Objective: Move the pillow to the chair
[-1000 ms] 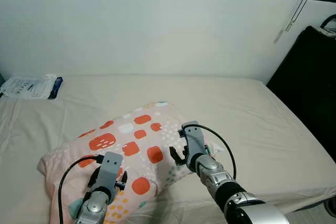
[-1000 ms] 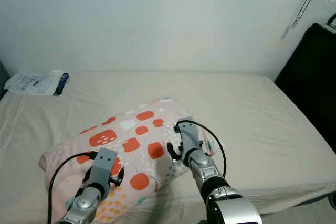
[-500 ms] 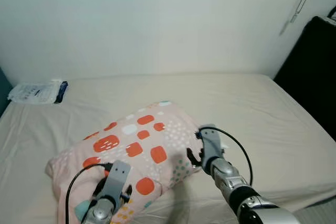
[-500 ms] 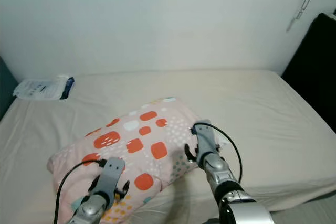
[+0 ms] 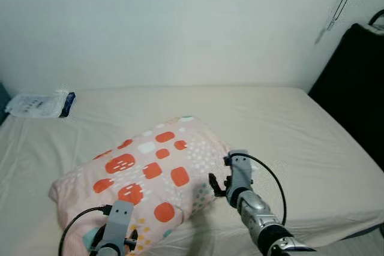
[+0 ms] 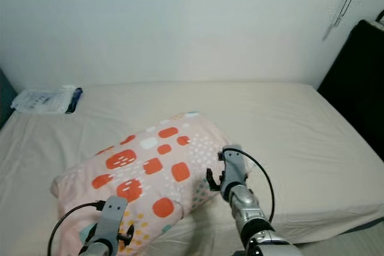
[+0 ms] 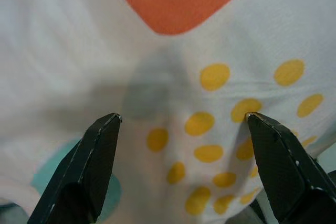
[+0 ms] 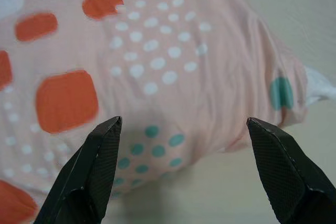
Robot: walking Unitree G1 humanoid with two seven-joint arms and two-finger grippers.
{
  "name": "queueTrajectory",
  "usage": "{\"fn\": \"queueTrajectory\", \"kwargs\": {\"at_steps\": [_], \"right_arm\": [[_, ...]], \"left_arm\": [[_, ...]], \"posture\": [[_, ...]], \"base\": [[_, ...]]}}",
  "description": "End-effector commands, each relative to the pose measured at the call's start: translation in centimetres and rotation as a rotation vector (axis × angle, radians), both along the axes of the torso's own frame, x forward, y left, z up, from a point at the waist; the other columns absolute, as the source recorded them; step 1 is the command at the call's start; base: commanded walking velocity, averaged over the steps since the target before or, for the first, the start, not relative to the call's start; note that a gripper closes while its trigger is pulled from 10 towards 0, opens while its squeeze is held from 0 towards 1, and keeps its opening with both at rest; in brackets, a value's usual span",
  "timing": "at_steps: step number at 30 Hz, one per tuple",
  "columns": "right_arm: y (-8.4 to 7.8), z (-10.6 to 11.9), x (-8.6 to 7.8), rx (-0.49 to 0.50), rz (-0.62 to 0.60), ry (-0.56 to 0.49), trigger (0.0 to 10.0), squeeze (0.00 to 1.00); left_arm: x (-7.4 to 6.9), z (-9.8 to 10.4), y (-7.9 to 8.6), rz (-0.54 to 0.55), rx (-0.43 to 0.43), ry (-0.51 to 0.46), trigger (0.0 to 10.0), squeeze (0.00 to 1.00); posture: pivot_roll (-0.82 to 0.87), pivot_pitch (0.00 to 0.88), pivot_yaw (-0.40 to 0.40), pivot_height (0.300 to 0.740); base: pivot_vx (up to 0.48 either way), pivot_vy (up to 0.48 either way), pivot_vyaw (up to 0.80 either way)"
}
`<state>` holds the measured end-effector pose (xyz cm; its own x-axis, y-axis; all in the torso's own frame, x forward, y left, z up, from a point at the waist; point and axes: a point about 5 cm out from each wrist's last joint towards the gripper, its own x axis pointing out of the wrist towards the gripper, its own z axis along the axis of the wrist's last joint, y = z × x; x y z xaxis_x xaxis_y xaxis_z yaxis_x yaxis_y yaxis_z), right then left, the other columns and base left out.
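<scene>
One pillow [image 5: 147, 175] lies slantwise on the bed [image 5: 288, 124], toward the near edge and the robot's left, its far corner pointing to the middle of the mattress. It looks plump, soft and light: pink cloth with orange blocks, white, yellow and teal dots. Such a thing will likely sag and slide if pinched by one corner, so a hold at two opposite ends, gathering a good fold of cloth, seems wisest.

The left gripper [image 7: 181, 129] has its fingers spread apart, released, right up against the near end of the pillow where the yellow dots are. The right gripper [image 8: 181, 140] is likewise spread wide and empty, held well above the pillow's end nearest the bed's right side.

A white packet [image 5: 37, 104] at the far left corner bears print too small to read.
</scene>
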<state>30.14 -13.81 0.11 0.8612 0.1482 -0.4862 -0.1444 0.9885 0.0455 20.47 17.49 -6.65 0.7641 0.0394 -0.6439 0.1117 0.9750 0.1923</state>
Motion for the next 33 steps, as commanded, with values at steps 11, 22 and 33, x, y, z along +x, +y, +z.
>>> {"fn": "queueTrajectory", "kwargs": {"at_steps": [11,22,33], "right_arm": [[-1.4,0.3,0.3,-0.038,-0.195,-0.006,10.0,0.0],[-3.5,3.1,3.2,0.013,-0.329,-0.009,10.0,0.0],[-2.7,4.1,3.9,0.002,-0.283,-0.065,10.0,0.0]], "left_arm": [[0.7,0.4,-0.5,-0.003,-0.003,-0.025,10.0,0.0],[0.3,0.0,-0.1,0.006,0.006,0.022,10.0,0.0],[1.5,0.7,-0.6,-0.081,0.029,-0.006,10.0,0.0]], "posture": [[0.03,0.0,-0.048,0.74],[-0.03,0.0,0.013,0.74],[0.0,0.0,-0.037,0.74]], "base": [[0.0,0.0,0.0],[0.0,0.0,0.0],[0.0,0.0,0.0]]}}
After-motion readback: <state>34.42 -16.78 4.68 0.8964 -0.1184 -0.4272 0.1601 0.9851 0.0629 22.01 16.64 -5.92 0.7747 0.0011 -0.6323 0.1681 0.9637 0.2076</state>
